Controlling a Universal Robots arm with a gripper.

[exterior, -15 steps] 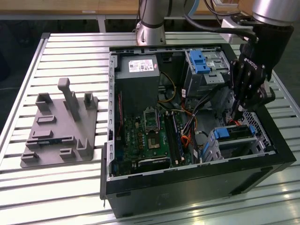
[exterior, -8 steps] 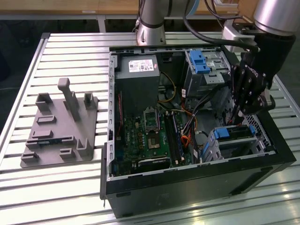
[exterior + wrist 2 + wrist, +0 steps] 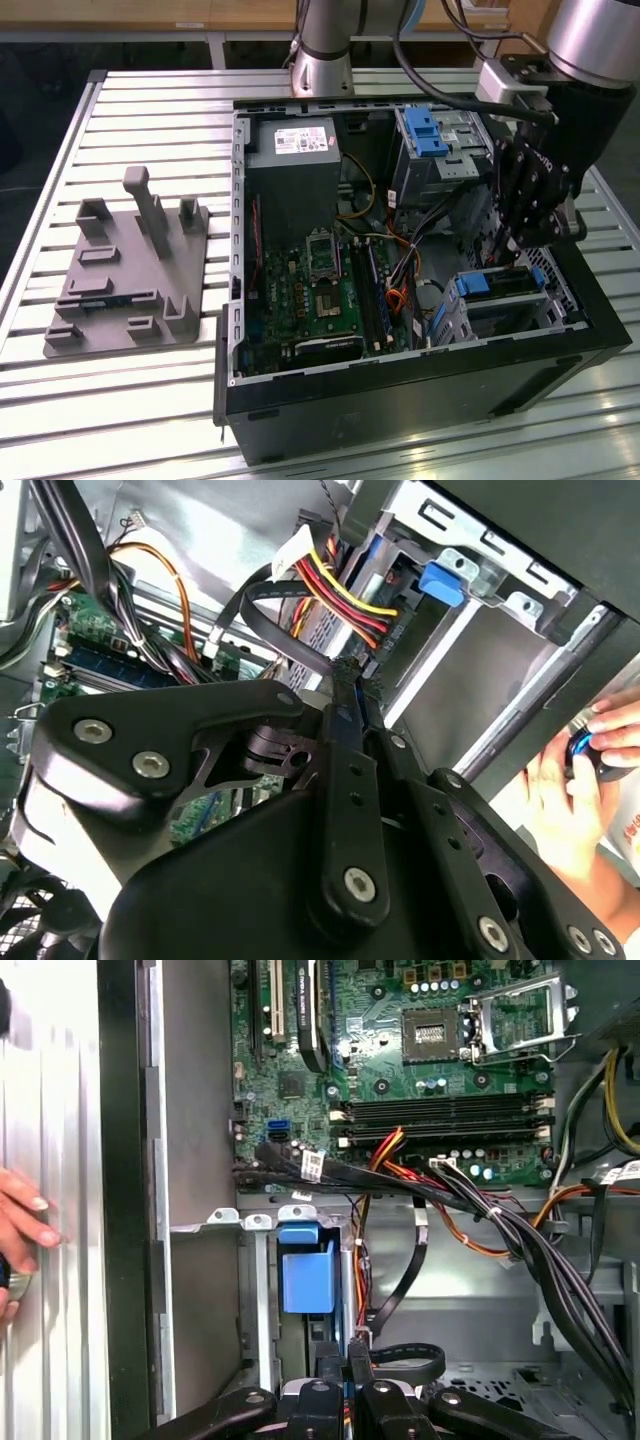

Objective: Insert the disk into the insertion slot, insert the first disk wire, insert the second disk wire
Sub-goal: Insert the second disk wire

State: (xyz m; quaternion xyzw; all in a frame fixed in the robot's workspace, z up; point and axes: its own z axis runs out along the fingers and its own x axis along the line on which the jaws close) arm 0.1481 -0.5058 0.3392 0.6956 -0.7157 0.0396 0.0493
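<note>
The disk (image 3: 505, 283), silver in a blue carrier frame, lies inside the insertion slot (image 3: 520, 318), a low grey cage at the case's corner on the exterior view's right. Its blue tab (image 3: 307, 1278) shows in both wrist views (image 3: 441, 582). My gripper (image 3: 512, 250) hangs just above the disk's end. In both wrist views the gripper (image 3: 348, 670) is shut on the plug of a flat black disk wire (image 3: 402, 1358) right at the disk's end. A red-and-yellow wire bundle (image 3: 345, 585) runs to a black plug beside the fingertips.
The open computer case (image 3: 400, 400) lies on a slatted table, with the motherboard (image 3: 315, 290), loose cables and a taller bay with a blue latch (image 3: 425, 130) inside. A grey fixture plate (image 3: 130, 270) sits on the exterior view's left. A person's hand (image 3: 565, 790) rests outside the case wall.
</note>
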